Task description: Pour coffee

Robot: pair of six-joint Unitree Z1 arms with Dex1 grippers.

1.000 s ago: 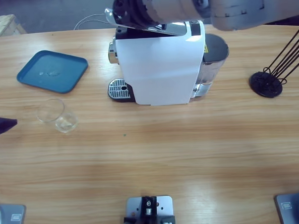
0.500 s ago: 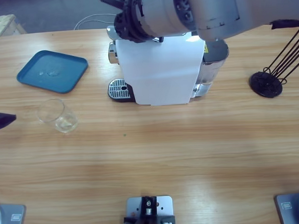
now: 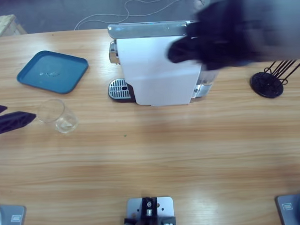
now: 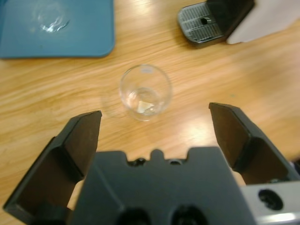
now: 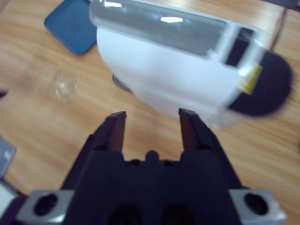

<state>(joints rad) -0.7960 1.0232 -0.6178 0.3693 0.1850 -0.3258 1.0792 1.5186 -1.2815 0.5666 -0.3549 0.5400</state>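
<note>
A small clear tumbler [image 3: 58, 115] stands on the table left of the white coffee machine [image 3: 158, 72]. No dark coffee shows in the tumbler [image 4: 145, 91]; only a pale glint lies at its base. My left gripper [image 3: 13, 121] sits at the table's left edge, just short of the glass, its jaws open wide in the left wrist view [image 4: 154, 124]. My right gripper [image 5: 152, 123] is open and holds nothing; it hovers above the machine [image 5: 178, 70]. In the high view it is a dark blur [image 3: 221, 34] over the machine's right side.
A blue tray [image 3: 52, 71] lies at the back left. The machine's drip grate [image 3: 119, 89] juts out toward the tumbler. A black wire capsule stand [image 3: 268, 82] sits at the right. Cables trail behind the table.
The right arm swung from the machine's top left over to its right side, and the silver lever now lies flat. My left gripper slid right toward the tumbler.
</note>
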